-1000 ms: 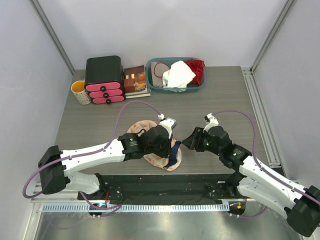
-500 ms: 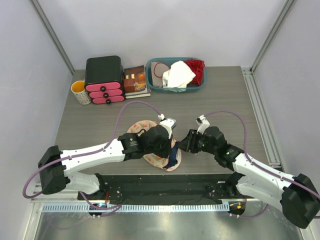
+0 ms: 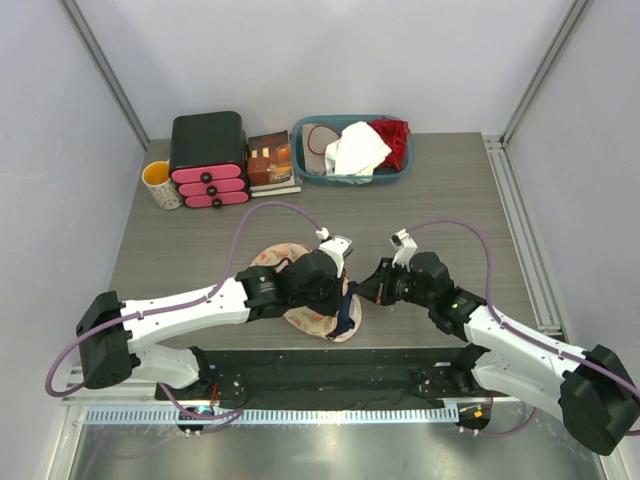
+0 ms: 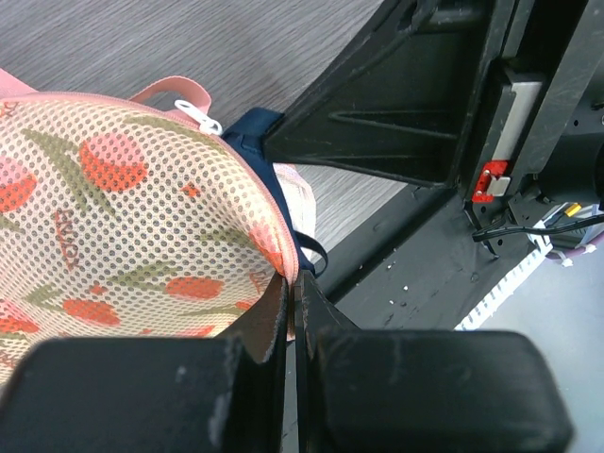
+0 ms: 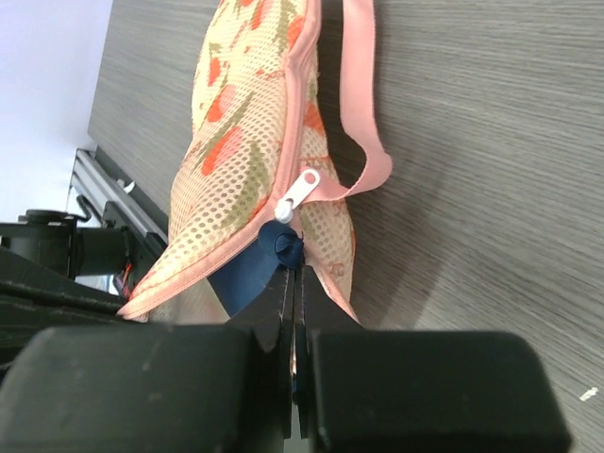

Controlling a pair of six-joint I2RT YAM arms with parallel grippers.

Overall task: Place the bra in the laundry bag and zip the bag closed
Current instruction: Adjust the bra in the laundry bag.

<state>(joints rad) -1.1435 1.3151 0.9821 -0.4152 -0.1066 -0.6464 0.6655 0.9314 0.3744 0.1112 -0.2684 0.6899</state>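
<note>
Pale walls enclose a grey wood-grain table with an aluminium rail along its right edge.

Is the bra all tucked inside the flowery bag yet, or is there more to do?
Partly done: the bra looks mostly inside the laundry bag, but a navy edge pokes out. In hand: the left gripper pinches the bag's pink rim, and the right gripper pinches that navy edge. Left: tuck it in, then slide the white zipper pull to zip the open bag shut.

One bra, one laundry bag, one basket, one mug
</note>
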